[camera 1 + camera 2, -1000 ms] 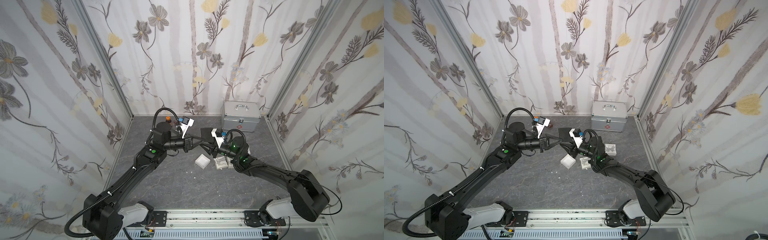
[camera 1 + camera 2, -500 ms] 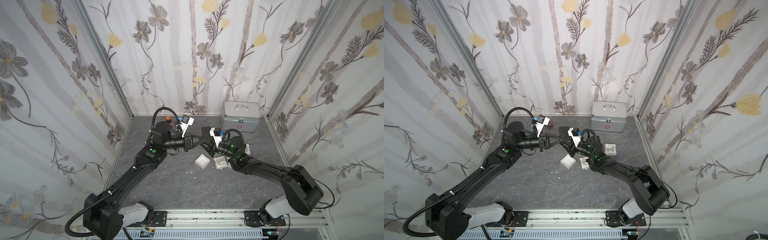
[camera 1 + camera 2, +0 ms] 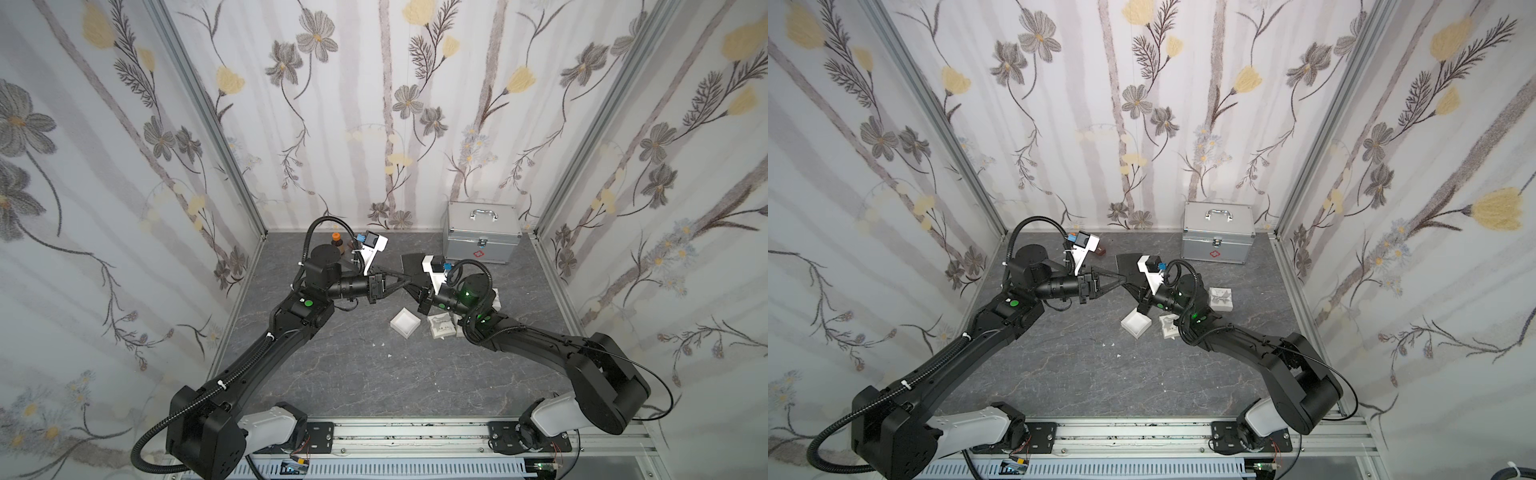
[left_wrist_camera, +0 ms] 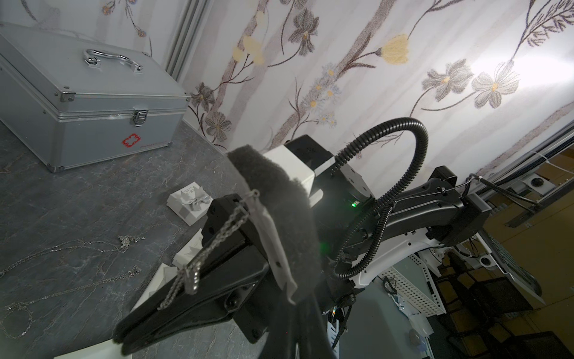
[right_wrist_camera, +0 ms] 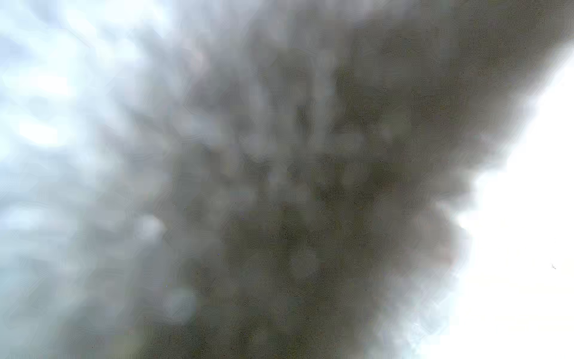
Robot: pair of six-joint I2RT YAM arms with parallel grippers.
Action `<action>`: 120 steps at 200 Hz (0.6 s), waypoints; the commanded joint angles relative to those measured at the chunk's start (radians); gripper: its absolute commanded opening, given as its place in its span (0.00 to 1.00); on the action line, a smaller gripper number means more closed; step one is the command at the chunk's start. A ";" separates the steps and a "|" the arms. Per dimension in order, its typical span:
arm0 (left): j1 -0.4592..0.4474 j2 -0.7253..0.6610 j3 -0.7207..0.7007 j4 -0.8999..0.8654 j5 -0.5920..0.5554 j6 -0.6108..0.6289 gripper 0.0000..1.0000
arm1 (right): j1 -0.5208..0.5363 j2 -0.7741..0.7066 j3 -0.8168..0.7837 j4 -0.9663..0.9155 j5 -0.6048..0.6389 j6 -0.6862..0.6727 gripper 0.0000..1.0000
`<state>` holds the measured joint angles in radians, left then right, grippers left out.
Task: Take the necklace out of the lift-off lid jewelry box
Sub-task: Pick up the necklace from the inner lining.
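Right claw (image 4: 127, 335) has snapped shut since a second ago, nudged toward left claw (image 3: 405, 277). I see open white box (image 3: 405, 323) on surface just nearside of it. Necklace (image 4: 217, 239) trails from foam pad (image 4: 279, 199) along right claw's closed fingers (image 4: 186, 310); pinch unclear. Left claw clamped on pad. Metal case (image 3: 482, 232) far beyond both claws.

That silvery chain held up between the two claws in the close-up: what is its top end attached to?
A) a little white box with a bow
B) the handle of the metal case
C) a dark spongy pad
C: in the left wrist view, the silvery chain has its upper end at a pale strip on the dark spongy pad, well clear of the case and the boxes.
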<state>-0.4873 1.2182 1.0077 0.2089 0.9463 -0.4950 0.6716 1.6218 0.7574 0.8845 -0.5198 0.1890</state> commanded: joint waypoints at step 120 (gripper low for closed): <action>0.039 -0.037 -0.088 0.104 0.081 -0.010 0.00 | -0.105 -0.139 0.006 -0.309 0.200 -0.122 0.00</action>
<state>-0.4500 1.1858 0.9325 0.2432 0.9668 -0.4973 0.5827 1.4792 0.7177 0.6605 -0.3874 0.1036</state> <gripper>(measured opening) 0.051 0.048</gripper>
